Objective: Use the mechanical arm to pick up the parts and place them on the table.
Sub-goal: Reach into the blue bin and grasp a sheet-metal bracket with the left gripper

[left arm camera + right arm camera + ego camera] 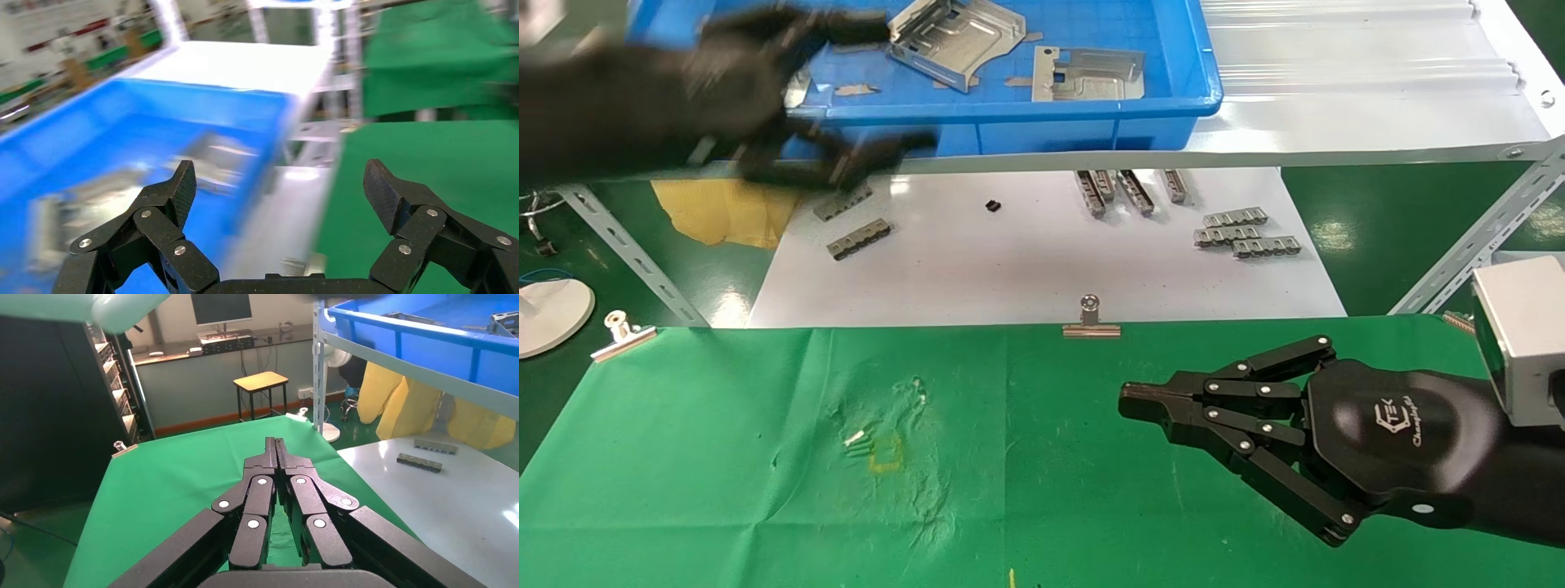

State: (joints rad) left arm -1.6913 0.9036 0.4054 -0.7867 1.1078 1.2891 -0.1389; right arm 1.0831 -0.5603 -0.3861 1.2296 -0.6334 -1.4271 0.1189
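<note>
While the left gripper (278,190) hovered at the front rim of the blue bin (1091,110), blurred in the head view, its fingers (177,190) stood wide apart and held nothing. Several silver parts (956,37) lay inside that bin on the white shelf (1361,98), one just beside another. The right gripper (1140,402) was held high over the green surface (723,457) with its fingers (275,456) pressed together, empty, well apart from the bin
</note>
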